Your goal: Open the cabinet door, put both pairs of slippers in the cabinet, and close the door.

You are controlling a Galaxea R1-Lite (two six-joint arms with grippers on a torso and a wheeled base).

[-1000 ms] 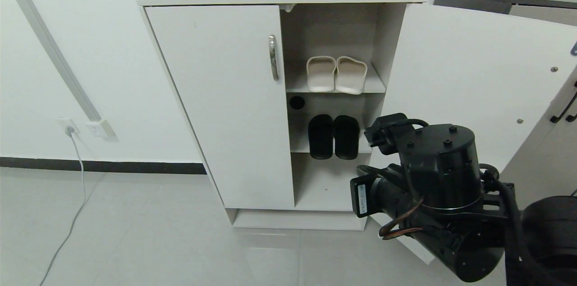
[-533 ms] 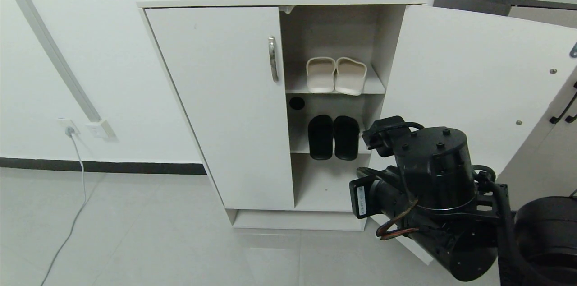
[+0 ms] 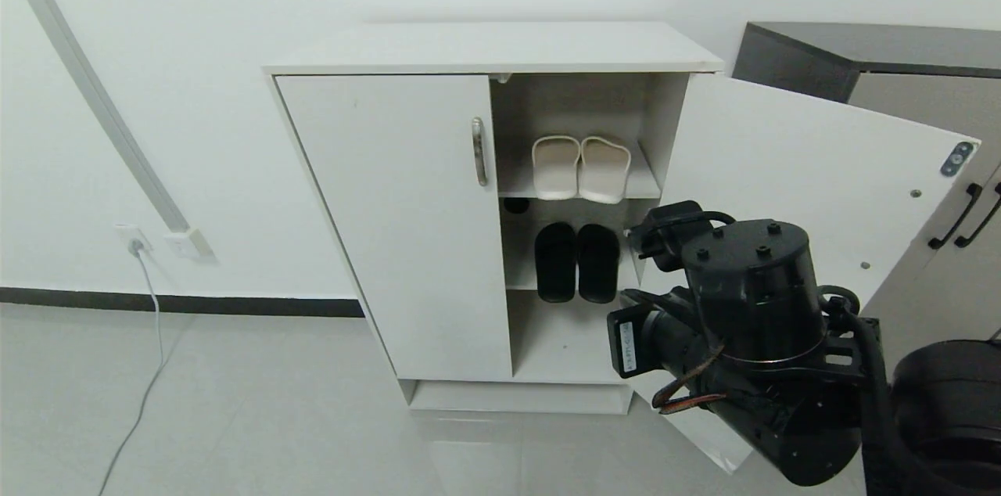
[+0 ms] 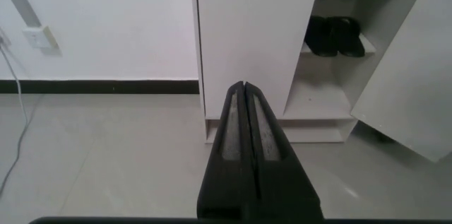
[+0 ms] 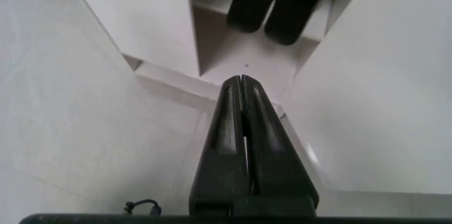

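Underfoot, the surface is a floor (image 3: 235, 418) of pale grey glossy tiles. It meets a white wall (image 3: 195, 89) along a dark skirting strip (image 3: 156, 300). A wall socket (image 3: 129, 234) with a grey cable (image 3: 155, 281) plugged in sits well apart from both grippers, out on the left gripper's side. A dark grey unit (image 3: 860, 50) stands just beside the cabinet on the right gripper's side.

The cabinet (image 3: 485, 46) is white and has two doors. Its left door (image 3: 391, 222) is closed and carries a vertical metal handle (image 3: 478, 152). Its right door (image 3: 790, 167) stands swung wide open, beside the right gripper (image 5: 242, 83).

Ahead of that gripper, in the open half:
- a pair of cream slippers (image 3: 580, 167) lies side by side on the upper shelf (image 3: 649, 187);
- a pair of black slippers (image 3: 577, 261) lies side by side on the middle shelf (image 3: 520, 277);
- the bottom compartment (image 3: 555, 339) is nearest the fingertips.

The right gripper's fingers are pressed together, pad against pad, pointing at the cabinet base under the black slippers. The left gripper (image 4: 243, 86) is likewise pressed together, low over the floor and facing the closed door.
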